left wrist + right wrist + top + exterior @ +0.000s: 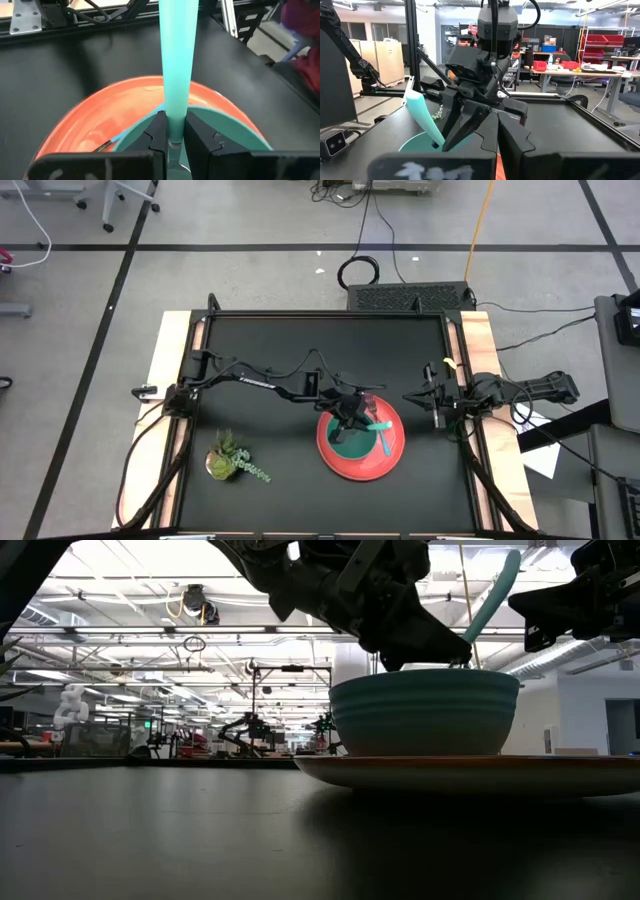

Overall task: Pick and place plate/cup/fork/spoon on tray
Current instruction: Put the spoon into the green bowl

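Observation:
The coral-red tray [372, 466] lies right of the table's middle, and the teal-green cup [347, 444] stands on it by its base [425, 745]. My left gripper [352, 416] hangs over the cup, shut on the spoon [175, 60], whose teal handle [495, 595] slants up out of the cup. The cup's wall hides the spoon's head. Beside the cup, on the tray, lies a thin light-blue fork [111, 142]. My right gripper [424, 399] waits shut at the table's right edge. My left gripper pinches the spoon between its two fingers [156, 134], at the handle's lower end [174, 127], just above the silver neck. The fingers come from the table's left, slanting down. The handle stands tilted upward, and the spoon's lower end reaches down into the cup [458, 662].
A small potted green plant [232, 458] lies near the front left. Metal frame rails and wooden strips border the black table top [280, 350]. Open dark surface stretches across the far half and the near left.

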